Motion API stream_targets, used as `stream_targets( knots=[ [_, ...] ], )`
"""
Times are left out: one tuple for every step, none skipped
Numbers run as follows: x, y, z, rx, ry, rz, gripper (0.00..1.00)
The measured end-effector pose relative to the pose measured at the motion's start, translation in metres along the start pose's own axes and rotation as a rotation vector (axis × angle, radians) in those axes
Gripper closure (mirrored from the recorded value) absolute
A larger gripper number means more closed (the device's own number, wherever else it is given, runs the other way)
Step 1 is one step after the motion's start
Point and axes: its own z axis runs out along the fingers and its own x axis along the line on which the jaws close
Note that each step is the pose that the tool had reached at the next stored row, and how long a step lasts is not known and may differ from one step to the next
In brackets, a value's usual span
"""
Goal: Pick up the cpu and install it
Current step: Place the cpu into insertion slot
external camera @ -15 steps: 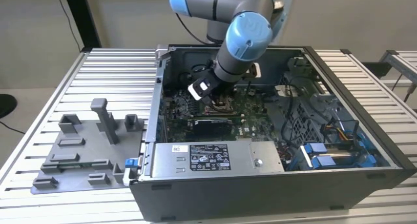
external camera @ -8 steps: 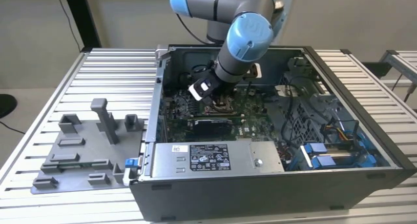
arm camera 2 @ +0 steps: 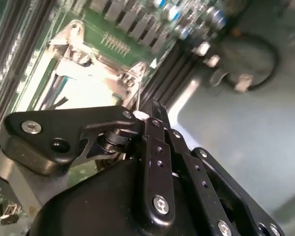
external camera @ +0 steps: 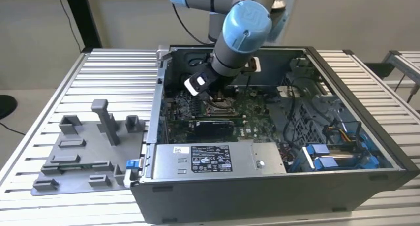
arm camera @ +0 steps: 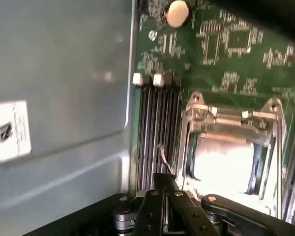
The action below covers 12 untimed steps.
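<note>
gripper: gripper (arm camera: 163,183) closed, tips together just beside the socket frame (arm camera: 231,115), over the memory slots (arm camera: 155,123); no cpu in it
cpu: cpu (arm camera: 223,164) lies flat inside the frame, on the board in the case (external camera: 262,191)
lever: thin wire lever (arm camera: 162,155) stands right at the tips — pinched or only touching, can't tell
progress: cpu looks seated; latched or not, unclear
risk 1: tips slipping off the lever — it could spring back and let the frame lift
risk 2: sideways drift would scrape the slots or nearby board parts
risk 3: pressing on a crooked cpu would bend pins; seating can't be checked from here
</note>
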Motion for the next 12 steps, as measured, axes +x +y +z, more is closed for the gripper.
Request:
stream_targets(
  knots=[
    [-0.0001, -0.0040, -0.0003, -0.0007, 0.0004, 0.000, 1.00],
    [-0.0006, -0.0063, -0.0004, -0.0016, 0.0006, -0.001, 1.00],
    [-0.0016, -0.0066, -0.0010, -0.0017, 0.0007, -0.001, 1.00],
    [-0.0019, -0.0068, -0.0009, -0.0019, 0.0008, -0.001, 1.00],
    [-0.0021, -0.0070, -0.0007, -0.0021, 0.0010, -0.001, 1.00],
    [-0.0023, -0.0071, -0.0008, -0.0019, 0.0008, -0.001, 1.00],
    [-0.0029, -0.0072, -0.0011, -0.0019, 0.0007, -0.001, 1.00],
    [-0.0038, -0.0074, -0.0015, -0.0018, 0.0006, -0.001, 1.00],
    [-0.0047, -0.0084, -0.0018, -0.0022, 0.0008, -0.001, 1.00],
    [-0.0053, -0.0095, -0.0020, -0.0025, 0.0007, -0.001, 1.00],
    [-0.0055, -0.0099, -0.0019, -0.0026, 0.0007, -0.001, 1.00],
    [-0.0056, -0.0099, -0.0017, -0.0025, 0.0007, -0.001, 1.00]
  ],
)
